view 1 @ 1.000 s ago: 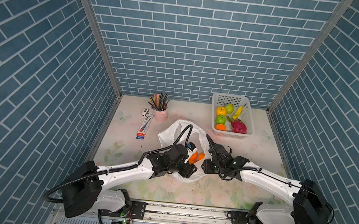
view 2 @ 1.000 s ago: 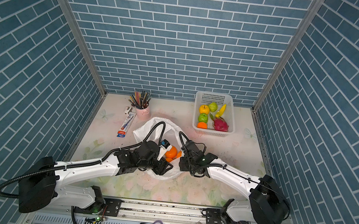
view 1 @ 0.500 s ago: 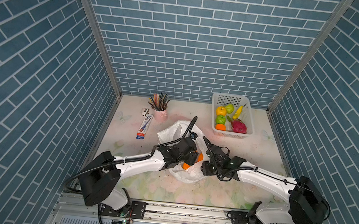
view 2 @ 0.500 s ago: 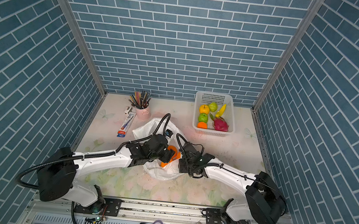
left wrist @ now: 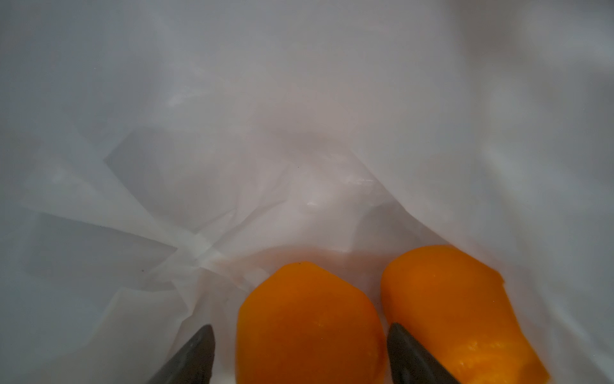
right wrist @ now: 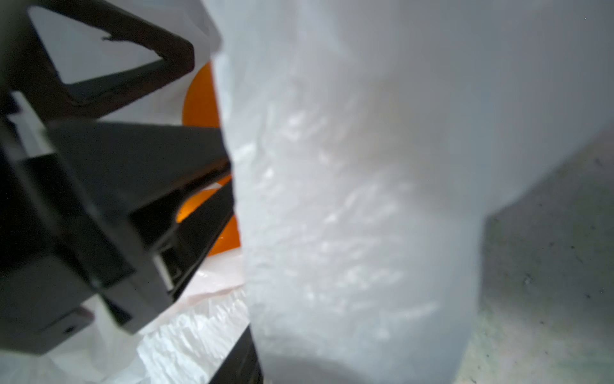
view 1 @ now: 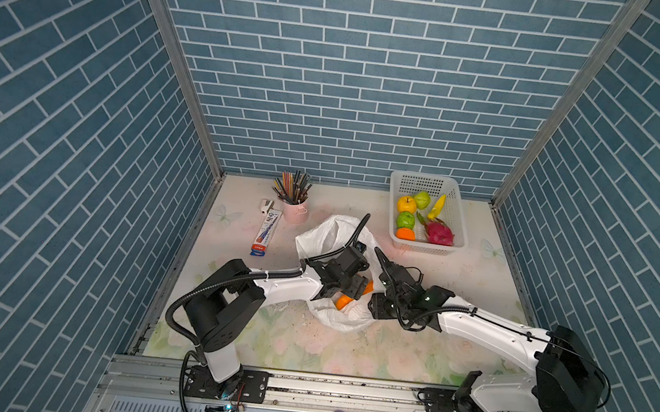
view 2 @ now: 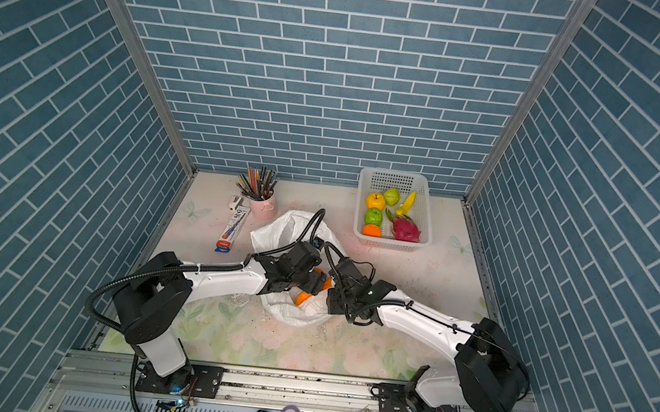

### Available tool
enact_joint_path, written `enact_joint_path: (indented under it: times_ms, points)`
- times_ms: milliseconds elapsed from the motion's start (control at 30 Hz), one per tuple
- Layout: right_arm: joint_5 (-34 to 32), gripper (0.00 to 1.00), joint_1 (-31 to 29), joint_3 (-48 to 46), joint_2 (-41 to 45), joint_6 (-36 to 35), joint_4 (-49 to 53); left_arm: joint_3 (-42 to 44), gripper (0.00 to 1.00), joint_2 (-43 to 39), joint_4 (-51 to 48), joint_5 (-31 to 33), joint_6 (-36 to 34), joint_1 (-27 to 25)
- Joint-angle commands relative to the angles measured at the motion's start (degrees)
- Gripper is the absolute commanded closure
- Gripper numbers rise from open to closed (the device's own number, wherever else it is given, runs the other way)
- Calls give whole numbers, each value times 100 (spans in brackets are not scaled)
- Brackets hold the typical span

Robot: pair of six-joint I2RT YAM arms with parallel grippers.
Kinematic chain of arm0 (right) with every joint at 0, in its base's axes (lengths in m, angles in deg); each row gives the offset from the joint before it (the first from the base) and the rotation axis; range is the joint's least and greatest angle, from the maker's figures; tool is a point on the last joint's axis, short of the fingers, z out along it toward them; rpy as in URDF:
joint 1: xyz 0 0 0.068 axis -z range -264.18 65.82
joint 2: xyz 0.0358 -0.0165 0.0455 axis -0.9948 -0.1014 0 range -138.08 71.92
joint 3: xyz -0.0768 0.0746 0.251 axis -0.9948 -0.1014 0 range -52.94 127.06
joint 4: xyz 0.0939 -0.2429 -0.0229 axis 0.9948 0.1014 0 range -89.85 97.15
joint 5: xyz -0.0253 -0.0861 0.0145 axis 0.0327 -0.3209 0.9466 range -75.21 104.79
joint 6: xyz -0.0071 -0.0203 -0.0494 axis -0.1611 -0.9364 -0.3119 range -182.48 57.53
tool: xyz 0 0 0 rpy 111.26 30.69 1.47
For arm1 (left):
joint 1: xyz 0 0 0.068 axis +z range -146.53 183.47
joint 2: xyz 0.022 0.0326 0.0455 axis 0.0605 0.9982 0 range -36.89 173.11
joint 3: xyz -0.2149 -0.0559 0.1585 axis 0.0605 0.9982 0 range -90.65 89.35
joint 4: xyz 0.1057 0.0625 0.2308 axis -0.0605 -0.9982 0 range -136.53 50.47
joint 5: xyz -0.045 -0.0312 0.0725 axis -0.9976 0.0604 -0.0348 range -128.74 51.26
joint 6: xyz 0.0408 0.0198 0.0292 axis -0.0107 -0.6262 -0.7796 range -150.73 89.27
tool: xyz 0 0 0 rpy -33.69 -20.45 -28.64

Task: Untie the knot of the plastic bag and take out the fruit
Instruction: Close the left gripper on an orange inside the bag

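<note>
The white plastic bag [view 1: 329, 236] [view 2: 284, 231] lies mid-table with its mouth open. No knot is in view. Two oranges [view 1: 343, 301] [view 1: 368, 287] lie inside it. My left gripper [view 1: 355, 291] [left wrist: 302, 352] is inside the bag, open, with one orange [left wrist: 309, 319] between its fingertips and a second orange [left wrist: 448, 299] beside it. My right gripper [view 1: 371, 305] sits at the bag's right edge. In the right wrist view the bag wall [right wrist: 349, 199] covers its jaws, and only one finger [right wrist: 237, 360] shows.
A white basket [view 1: 427, 179] at the back right holds a yellow apple [view 1: 406, 204], green fruits, an orange, a banana and a pink dragon fruit [view 1: 438, 233]. A pink cup of pencils [view 1: 295, 212] and a flat tube box [view 1: 265, 233] stand left of the bag.
My left arm has reached forward into the bag, and its jaws have spread wider around an orange. The right gripper has stayed at the bag's edge.
</note>
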Motion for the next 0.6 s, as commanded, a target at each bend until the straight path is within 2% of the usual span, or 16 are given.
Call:
enact_joint_path:
  times_ms: [0,133,333,567]
  points:
    - [-118,51,36,138,114,168,140,-153,14,159,-20,-55,-119,26]
    - [-110,51,61,139,149,163,140,-237,15,367,-184,74,-161,35]
    - [-117,51,112,166,197,168,133,-232,28,394,-250,14,-164,37]
    - [-164,50,139,153,237,256,53,-208,37,272,-224,-331,-136,43]
